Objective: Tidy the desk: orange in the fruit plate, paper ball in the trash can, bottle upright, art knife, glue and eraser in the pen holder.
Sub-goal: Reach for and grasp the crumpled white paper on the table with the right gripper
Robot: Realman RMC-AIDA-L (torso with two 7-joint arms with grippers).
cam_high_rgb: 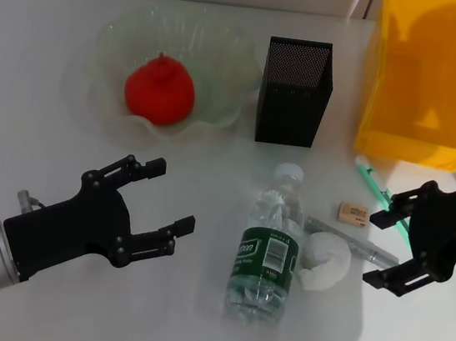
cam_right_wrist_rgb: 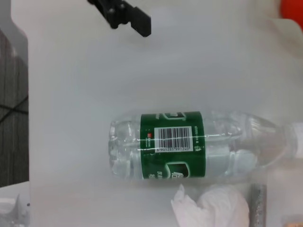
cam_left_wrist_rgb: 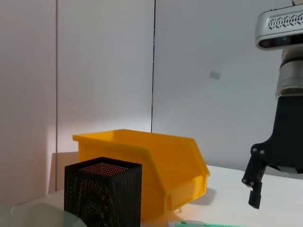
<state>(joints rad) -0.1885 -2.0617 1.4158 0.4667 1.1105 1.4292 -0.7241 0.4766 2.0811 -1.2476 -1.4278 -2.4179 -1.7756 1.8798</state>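
The orange lies in the clear fruit plate. A black mesh pen holder stands beside it, and the yellow trash can is at the back right. The bottle lies on its side mid-table, cap toward the pen holder. Against it rests the white paper ball. A grey glue stick, a tan eraser and a green art knife lie to the right. My left gripper hovers open left of the bottle. My right gripper is open over the glue stick's end.
The left wrist view shows the trash can, the pen holder and the far right gripper. In the right wrist view are the bottle, the paper ball and a left finger. A wall bounds the table's back.
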